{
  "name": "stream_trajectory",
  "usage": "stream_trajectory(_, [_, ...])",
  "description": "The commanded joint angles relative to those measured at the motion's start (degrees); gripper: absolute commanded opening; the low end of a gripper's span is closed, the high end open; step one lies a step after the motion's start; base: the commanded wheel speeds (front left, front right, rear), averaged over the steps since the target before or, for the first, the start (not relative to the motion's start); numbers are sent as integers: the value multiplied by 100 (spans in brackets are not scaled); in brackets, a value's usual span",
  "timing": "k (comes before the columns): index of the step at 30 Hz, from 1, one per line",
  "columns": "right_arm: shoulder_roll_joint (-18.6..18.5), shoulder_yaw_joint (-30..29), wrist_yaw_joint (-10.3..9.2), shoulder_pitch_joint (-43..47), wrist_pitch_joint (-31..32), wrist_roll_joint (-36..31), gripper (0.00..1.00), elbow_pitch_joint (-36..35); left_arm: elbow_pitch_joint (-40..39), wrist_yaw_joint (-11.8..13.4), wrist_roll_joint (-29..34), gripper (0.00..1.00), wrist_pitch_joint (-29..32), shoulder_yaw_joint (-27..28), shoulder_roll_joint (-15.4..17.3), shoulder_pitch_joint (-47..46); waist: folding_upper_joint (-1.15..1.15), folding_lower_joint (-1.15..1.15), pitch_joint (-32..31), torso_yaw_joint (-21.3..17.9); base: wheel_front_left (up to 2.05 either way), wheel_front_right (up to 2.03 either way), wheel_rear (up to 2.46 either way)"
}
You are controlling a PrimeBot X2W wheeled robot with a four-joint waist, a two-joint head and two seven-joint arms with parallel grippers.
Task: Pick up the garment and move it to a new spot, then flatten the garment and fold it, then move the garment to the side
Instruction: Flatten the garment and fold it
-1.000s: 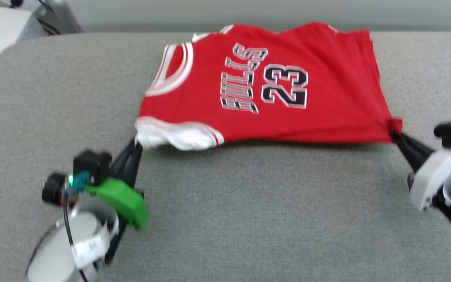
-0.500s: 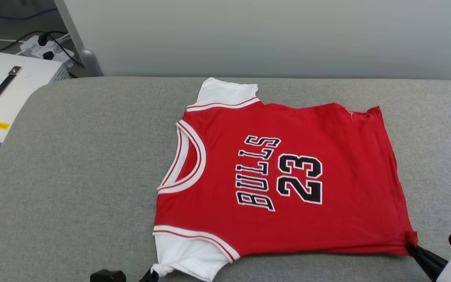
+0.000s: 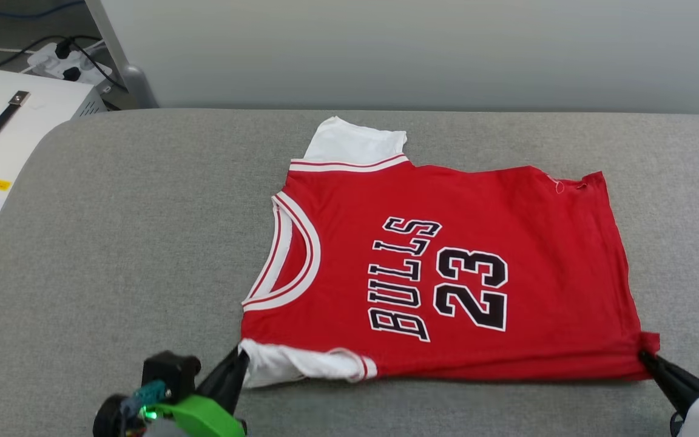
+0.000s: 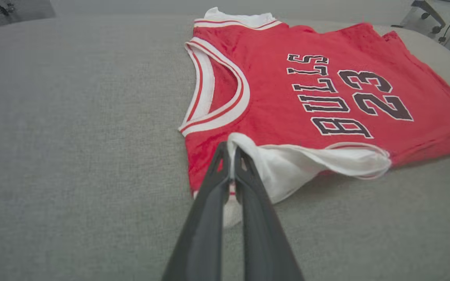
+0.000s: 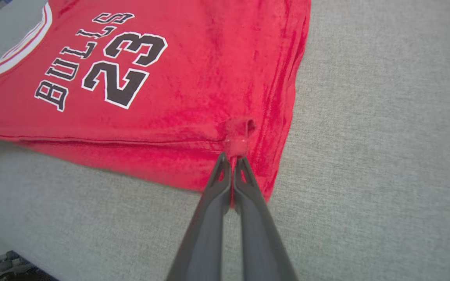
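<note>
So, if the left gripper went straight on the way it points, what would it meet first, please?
The garment: the left gripper is shut on its sleeve, and straight ahead lies red cloth, likely then the collar.

Light is bright, even and diffuse, without glare. The garment [image 3: 537, 273] casts a thin dark shadow along its near edge. The head view is sharp; both wrist views look softer, stretched at the edges.
</note>
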Motion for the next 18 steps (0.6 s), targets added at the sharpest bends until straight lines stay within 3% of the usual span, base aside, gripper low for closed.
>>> stream_trajectory(1, [69, -147, -5, -143, 69, -59, 0, -96, 57, -68, 79, 0, 36, 33, 40, -331, 0, 1, 172, -55, 0, 0, 0])
stream_trajectory(8, [411, -724, -5, -647, 522, -300, 0, -353, 594, -452, 250, 0, 174, 134, -62, -1702, 0, 1, 672, -237, 0, 0, 0])
stream_trajectory(18, [800, -669, -5, -1633, 987, -539, 0, 205, 2176, -955, 327, 0, 11, 69, -530, -2947, 0, 1, 1366, -412, 0, 0, 0])
